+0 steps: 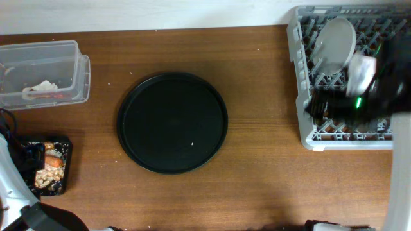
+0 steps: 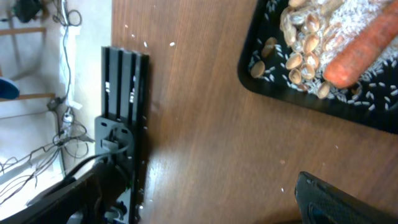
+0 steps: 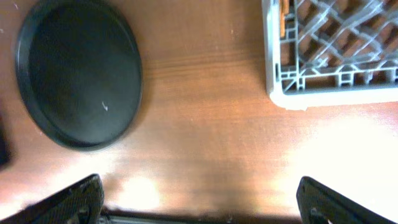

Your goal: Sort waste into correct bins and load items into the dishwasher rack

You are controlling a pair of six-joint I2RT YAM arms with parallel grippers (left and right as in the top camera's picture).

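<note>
Both spread wide — left end effector [image 2: 199,196] beside black container [image 2: 249,78], right end effector [image 3: 199,193] by rack [image 3: 336,93], plate [image 1: 335,40] inside.

Round black tray [image 3: 78,71] upper-L, grey rack [image 3: 323,94] corner upper-R, wood table [image 3: 205,124] btwn.

The left arm [image 1: 11,176] at the lower left of the overhead view is a white, rounded link ending in a dark grey joint cover [image 1: 48,219], with a black cable [image 1: 6,119] looping above it. The right arm [image 1: 401,173] along the right edge is also white, topped by a blurred black housing [image 1: 385,86] with a white patch and a small green light [image 1: 358,101]. In the wrist views, the fingers [image 2: 339,199] of the left gripper [image 2: 205,202] and the right gripper [image 3: 202,202] are matte black, blunt wedges.
</note>
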